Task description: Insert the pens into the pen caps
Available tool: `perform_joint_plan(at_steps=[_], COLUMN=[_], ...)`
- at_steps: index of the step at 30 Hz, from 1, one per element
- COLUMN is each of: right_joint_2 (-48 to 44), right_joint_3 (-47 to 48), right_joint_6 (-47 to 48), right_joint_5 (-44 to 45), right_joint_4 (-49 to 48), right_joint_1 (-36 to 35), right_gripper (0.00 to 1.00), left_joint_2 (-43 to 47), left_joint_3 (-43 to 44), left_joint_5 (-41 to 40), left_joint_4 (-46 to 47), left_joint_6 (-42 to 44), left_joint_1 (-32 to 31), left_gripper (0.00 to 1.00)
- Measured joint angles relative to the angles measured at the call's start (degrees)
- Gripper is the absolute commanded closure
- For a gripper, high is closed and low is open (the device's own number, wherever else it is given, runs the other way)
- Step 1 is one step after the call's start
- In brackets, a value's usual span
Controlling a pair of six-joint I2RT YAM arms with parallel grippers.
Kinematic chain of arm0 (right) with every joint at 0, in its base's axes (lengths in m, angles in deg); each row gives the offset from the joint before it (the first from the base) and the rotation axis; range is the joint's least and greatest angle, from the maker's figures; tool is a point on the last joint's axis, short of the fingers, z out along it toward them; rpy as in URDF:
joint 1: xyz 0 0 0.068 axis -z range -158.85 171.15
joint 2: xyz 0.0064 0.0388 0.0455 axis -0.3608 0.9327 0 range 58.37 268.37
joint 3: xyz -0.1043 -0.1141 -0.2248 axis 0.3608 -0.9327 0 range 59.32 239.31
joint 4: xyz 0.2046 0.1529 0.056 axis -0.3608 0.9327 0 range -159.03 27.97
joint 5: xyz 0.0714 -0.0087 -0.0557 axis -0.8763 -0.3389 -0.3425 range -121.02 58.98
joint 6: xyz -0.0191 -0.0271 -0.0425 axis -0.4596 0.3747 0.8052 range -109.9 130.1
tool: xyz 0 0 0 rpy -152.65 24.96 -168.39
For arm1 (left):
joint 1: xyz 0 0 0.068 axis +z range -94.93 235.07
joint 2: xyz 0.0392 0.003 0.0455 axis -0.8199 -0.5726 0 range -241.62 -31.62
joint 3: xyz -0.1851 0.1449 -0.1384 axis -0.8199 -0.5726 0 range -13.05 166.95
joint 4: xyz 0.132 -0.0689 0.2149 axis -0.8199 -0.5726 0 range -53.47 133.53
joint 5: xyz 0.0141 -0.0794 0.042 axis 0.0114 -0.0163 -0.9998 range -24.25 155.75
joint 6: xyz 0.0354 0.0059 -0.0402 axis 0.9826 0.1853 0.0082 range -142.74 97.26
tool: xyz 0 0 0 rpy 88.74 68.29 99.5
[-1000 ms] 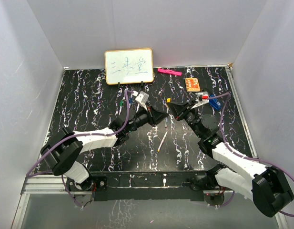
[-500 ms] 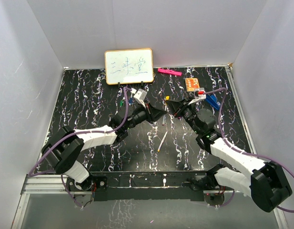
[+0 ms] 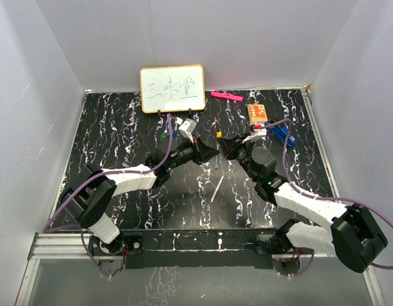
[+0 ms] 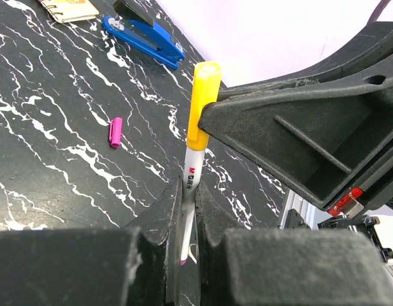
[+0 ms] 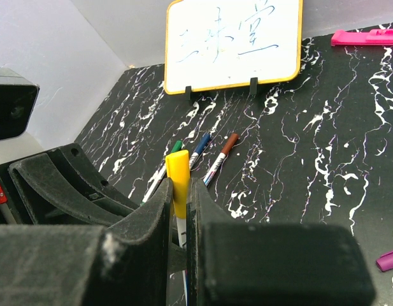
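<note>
Both grippers have been moved a little to the left together from where they were already meeting a second ago. From the top camera, the left gripper [image 3: 207, 153] and the right gripper [image 3: 224, 145] are seen meeting tip to tip in front of the whiteboard, with the yellow cap [image 3: 220, 136] at their meeting point. A loose pen [image 3: 216, 189] is left lying further out from the whiteboard, towards the arm bases.

From the left wrist, the held pen [image 4: 189, 182] is seen pinched by its white barrel between the left fingers [image 4: 161, 210], pointing upward. The yellow cap [image 4: 204, 102] sits over its upper end and is clamped by the right fingers [image 4: 260, 121]. Whether it is pushed fully home cannot be told. A purple cap [image 4: 115, 131] lies alone on the table [image 4: 56, 159].

From the right wrist, the right fingers are seen pressed against the yellow cap [image 5: 178, 182]. Just in front of the whiteboard three pens [image 5: 199, 148] lie with green, blue and reddish ends. They appear to be capped already, though they are shown small.

The task is judged well past halfway. One pen is being capped now, and the loose pen and the purple cap are still to be joined.
</note>
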Motion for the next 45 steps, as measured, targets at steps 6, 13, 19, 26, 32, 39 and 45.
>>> perform_joint_plan(at_steps=[6,13,19,26,32,39,45], right_joint_2=[0.3,0.6,0.6,-8.6,-14.1,-14.1,-14.0], right_joint_3=[0.1,2.7,5.8,6.0,6.1,6.1,6.1], right_joint_6=[-0.3,-0.7,1.0,4.0,3.6,1.8,0.7], right_joint_5=[2.9,4.9,4.6,10.1,17.9,24.3,26.8], right_joint_4=[0.2,2.9,11.5,16.8,19.5,26.7,28.9], right_joint_1=[-1.1,-2.2,-4.6,-4.9,-4.9,-4.9,-4.9], right_gripper=[1.00,0.82,0.28,0.11,0.02,0.02,0.02], left_joint_2=[0.1,2.0,4.3,3.6,-4.9,-15.4,-20.7], left_joint_3=[0.0,-1.6,-1.9,0.8,10.8,21.7,27.3], left_joint_5=[0.4,-0.9,-9.5,-17.5,-20.0,-22.1,-25.1], left_joint_4=[-0.5,-0.4,-1.2,-11.7,-22.4,-33.9,-41.0], left_joint_6=[0.0,0.0,0.3,3.3,6.6,10.6,12.9], left_joint_1=[0.5,0.9,3.4,4.7,4.7,4.7,4.7], left_gripper=[1.00,1.00,1.00,1.00,1.00,1.00,1.00])
